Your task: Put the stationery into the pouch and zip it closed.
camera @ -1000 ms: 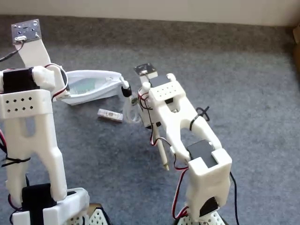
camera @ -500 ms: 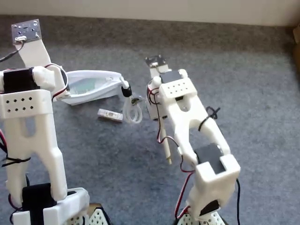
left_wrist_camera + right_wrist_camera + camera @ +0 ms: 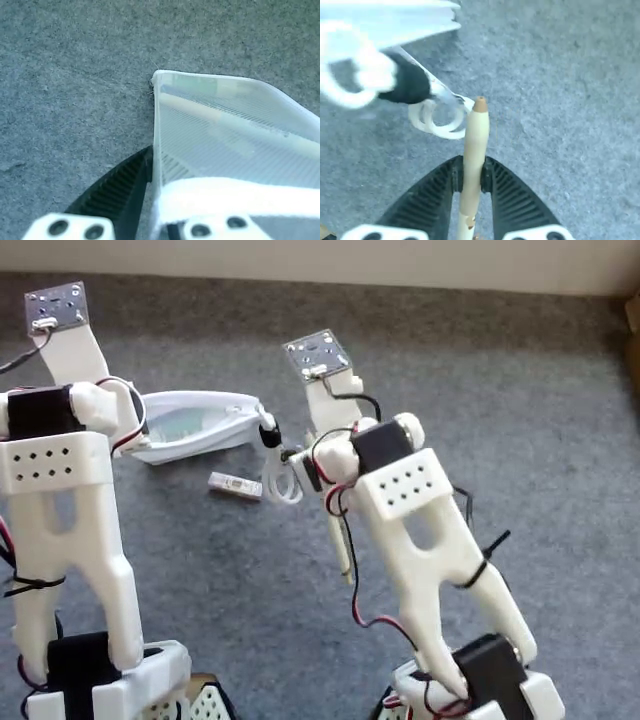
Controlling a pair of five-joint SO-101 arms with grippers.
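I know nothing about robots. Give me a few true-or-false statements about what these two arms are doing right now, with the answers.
1. The right gripper holds a pen. True.
2. The pouch lies on a wooden table. False: it is held up above grey carpet.
3. The left gripper is clamped on the pouch's edge. True.
4. The small white item is inside the pouch. False: it lies on the carpet beside the pouch.
5. The held pen is inside the pouch. False: its tip is outside, near the white rings.
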